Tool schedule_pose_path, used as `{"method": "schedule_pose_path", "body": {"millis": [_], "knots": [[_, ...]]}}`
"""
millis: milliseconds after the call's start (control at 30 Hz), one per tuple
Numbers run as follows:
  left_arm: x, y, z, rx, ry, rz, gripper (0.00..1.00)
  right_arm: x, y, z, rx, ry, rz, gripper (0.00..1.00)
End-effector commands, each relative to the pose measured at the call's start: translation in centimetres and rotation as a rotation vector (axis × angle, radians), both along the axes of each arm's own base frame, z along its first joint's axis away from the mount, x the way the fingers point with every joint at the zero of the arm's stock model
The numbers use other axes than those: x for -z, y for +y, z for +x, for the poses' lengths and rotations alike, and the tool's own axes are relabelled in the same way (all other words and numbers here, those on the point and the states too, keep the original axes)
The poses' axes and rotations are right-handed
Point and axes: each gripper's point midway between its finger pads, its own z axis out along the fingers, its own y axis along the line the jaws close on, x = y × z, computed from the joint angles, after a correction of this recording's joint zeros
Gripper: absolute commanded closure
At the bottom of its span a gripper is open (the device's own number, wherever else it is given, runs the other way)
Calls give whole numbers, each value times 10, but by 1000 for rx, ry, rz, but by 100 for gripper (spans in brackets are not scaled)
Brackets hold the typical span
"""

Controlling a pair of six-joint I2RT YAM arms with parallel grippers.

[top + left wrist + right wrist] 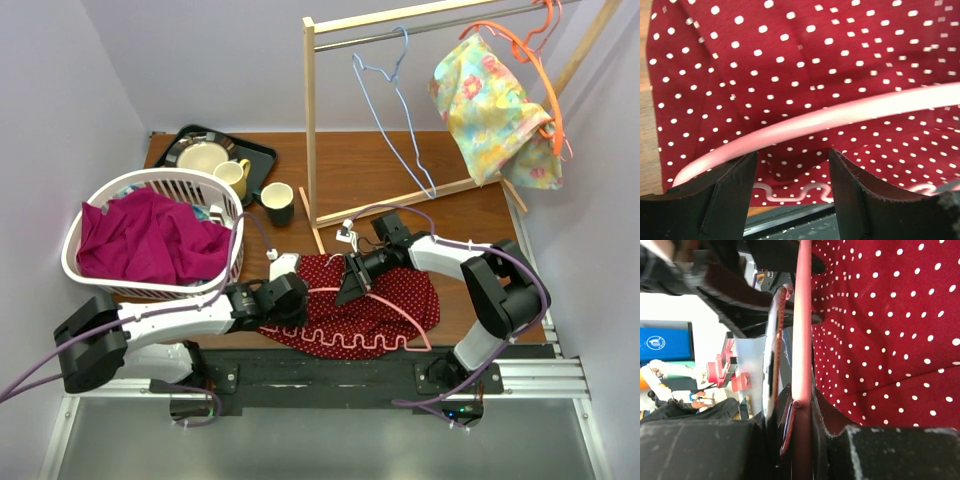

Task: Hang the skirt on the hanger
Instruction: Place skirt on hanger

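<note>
The red white-dotted skirt (400,292) lies flat on the table in front of both arms. A pink hanger (340,338) rests on top of it, with its wavy bar toward the near edge. My right gripper (352,280) is shut on the hanger's pink rod (803,330), and the skirt (890,330) is just beside it. My left gripper (295,300) sits at the skirt's left side. It is open (792,160), with the hanger's arm (830,117) crossing just past its fingertips and the skirt's cloth (790,65) beyond. Nothing is pinched between its fingers (730,190).
A white laundry basket (95,275) with magenta cloth stands at the left. Behind it are a black tray (260,160) of dishes, a yellow mug (235,175) and a dark mug (277,203). The wooden rack (312,120) at the back carries a blue hanger (395,110) and an orange hanger with a floral garment (490,100).
</note>
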Motion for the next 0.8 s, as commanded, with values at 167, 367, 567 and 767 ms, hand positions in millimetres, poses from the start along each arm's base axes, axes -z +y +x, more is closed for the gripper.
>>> {"method": "schedule_pose_path", "body": {"millis": [167, 367, 567, 767], "knots": [[11, -1, 13, -60, -15, -42, 44, -9, 7, 9, -13, -51, 30, 100], [8, -6, 16, -44, -14, -107, 79, -11, 6, 9, -13, -58, 31, 100], [-56, -24, 24, 4, -91, -209, 98, -12, 5, 11, -12, -71, 29, 100], [-95, -30, 11, 90, -76, -269, 100, -18, -1, 20, 11, -95, 44, 100]]}}
